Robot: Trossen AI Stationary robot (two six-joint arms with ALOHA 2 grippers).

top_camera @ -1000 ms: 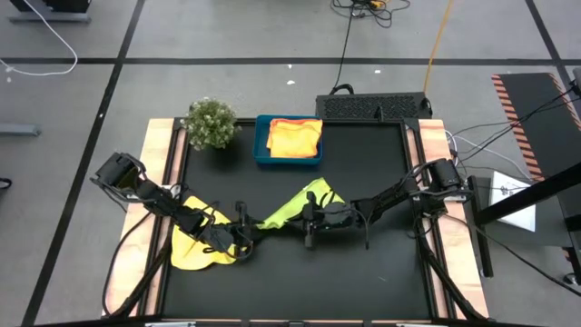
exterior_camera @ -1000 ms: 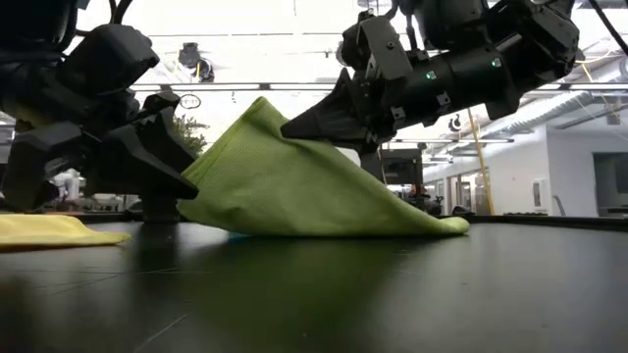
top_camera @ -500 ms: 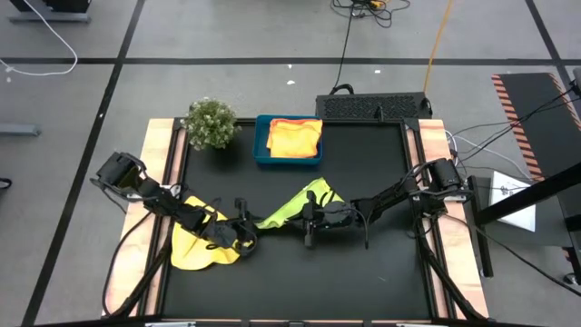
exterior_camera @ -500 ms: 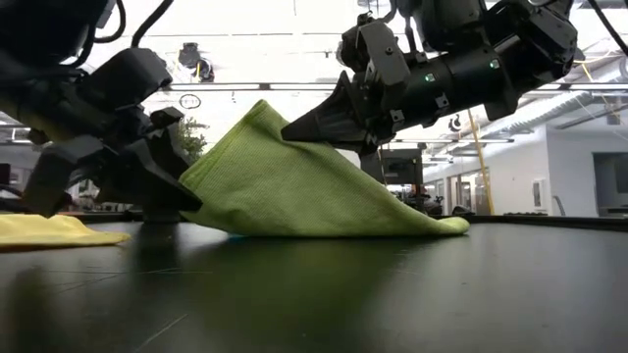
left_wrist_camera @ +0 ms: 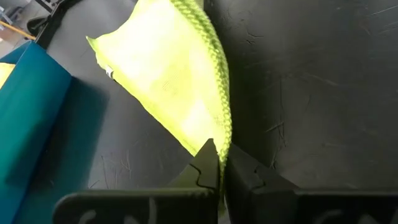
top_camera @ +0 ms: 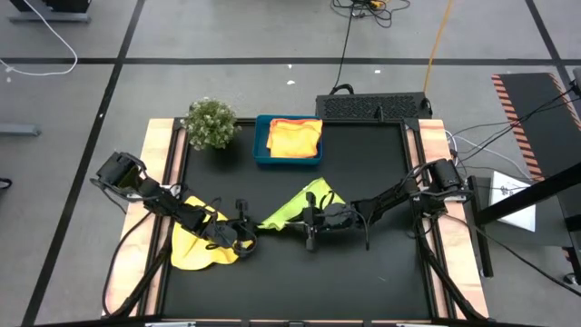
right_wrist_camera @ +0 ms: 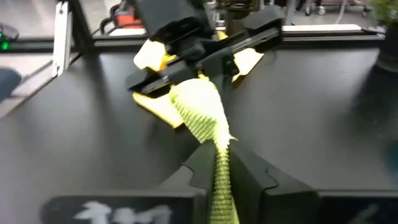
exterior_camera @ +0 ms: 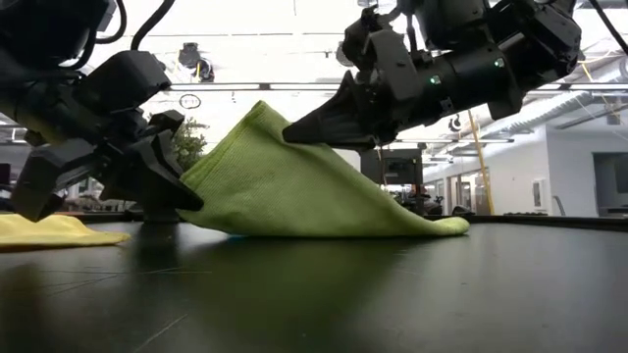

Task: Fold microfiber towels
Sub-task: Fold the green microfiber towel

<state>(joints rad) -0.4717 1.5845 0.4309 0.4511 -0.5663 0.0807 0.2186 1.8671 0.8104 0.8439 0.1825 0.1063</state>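
Lime towel (exterior_camera: 294,186) pinched btwn L hand (top_camera: 251,226) & R hand (top_camera: 307,218), both clamped on it

- I counted three microfiber towels on my feeds: one lime green towel (top_camera: 295,205) near the middle of the table, one yellow towel (top_camera: 192,246) by the table's left edge, and one orange-yellow towel (top_camera: 294,137) in the tray.
- I saw one blue tray (top_camera: 260,145), at the table's far edge.
- There was one small green plant (top_camera: 210,122), at the far left corner.
- I had two grippers in view: the left gripper (top_camera: 251,228) and the right gripper (top_camera: 310,214), each pinching an end of the lime green towel.
- One black table (top_camera: 372,263) carried it all.
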